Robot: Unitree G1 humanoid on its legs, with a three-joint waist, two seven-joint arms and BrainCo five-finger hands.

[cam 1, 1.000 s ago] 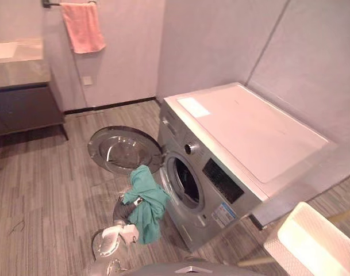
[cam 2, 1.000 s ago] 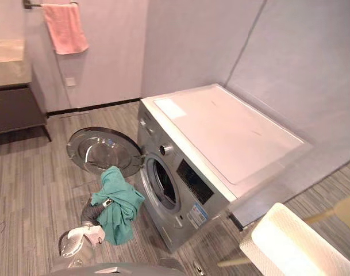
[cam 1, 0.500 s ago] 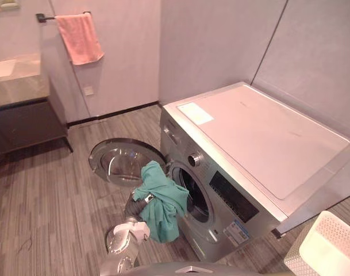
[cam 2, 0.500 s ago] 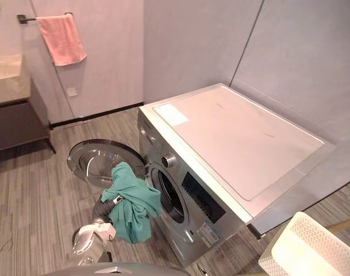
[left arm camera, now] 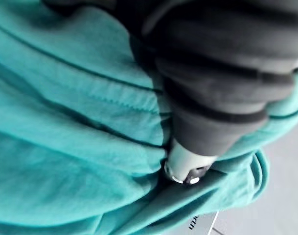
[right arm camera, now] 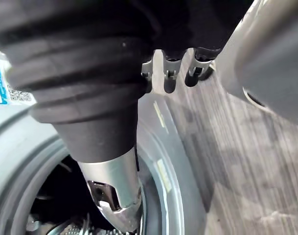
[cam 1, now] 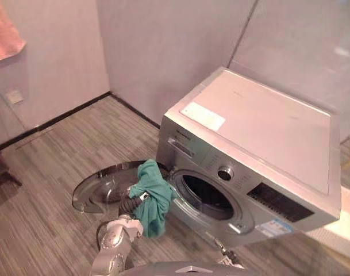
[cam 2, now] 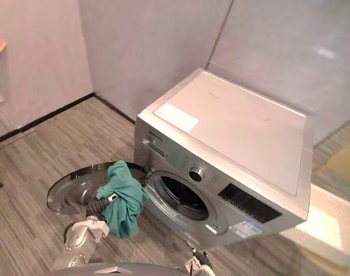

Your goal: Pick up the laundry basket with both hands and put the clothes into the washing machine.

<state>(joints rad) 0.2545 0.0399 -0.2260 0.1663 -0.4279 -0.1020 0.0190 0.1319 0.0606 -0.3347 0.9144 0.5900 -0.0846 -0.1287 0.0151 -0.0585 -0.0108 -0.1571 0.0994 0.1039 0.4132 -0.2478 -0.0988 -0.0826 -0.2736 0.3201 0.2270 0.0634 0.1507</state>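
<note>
One teal garment [cam 1: 152, 196] over left hand [left arm camera: 188, 164] | beside drum opening [cam 1: 208, 197] rim

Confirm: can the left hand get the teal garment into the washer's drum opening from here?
Probably yes. The left hand, carrying the teal cloth garment, sits just beside the dark round drum opening of the silver washing machine; the round glass door is swung wide aside, and nothing stands between.

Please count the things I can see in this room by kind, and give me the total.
Washing machine: 1
Teal garment: 1
Pink towel: 1
White laundry basket: 1
Yellow stool: 1
Total: at least 5
</note>
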